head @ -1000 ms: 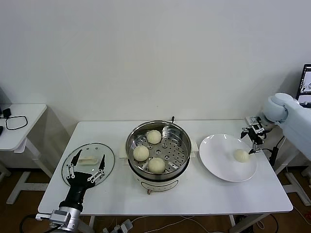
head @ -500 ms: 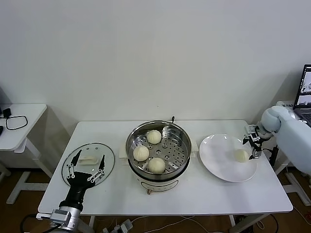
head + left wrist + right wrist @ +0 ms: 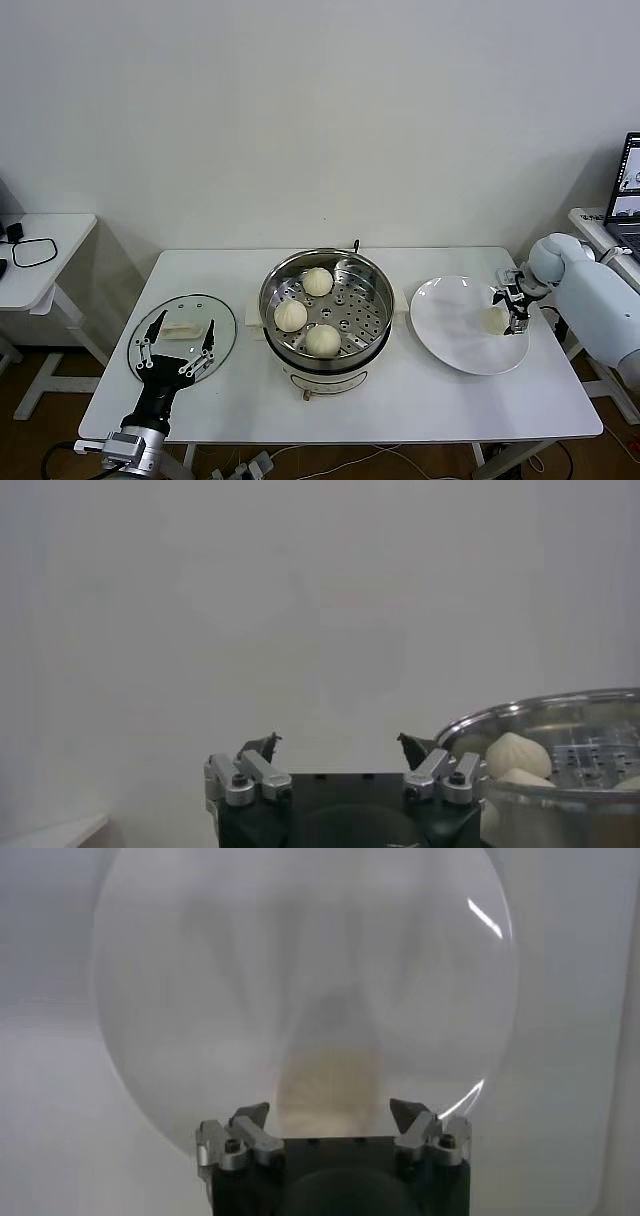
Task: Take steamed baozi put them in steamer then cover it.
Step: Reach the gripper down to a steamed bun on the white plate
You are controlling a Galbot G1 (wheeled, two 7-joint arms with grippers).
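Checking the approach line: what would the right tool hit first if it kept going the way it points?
Most likely the last baozi on the white plate: it sits between the open fingers of the right tool, directly ahead. How far off it lies is unclear.

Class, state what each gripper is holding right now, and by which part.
Nothing is held. The right gripper has open jaws straddling the last baozi on the plate, not yet closed. The left gripper hangs open above the cover.

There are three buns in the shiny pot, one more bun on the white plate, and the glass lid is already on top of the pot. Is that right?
Not quite. The head view shows the glass lid lying on the table beside the shiny pot, under the left gripper. Three buns are inside, one bun on the white plate.
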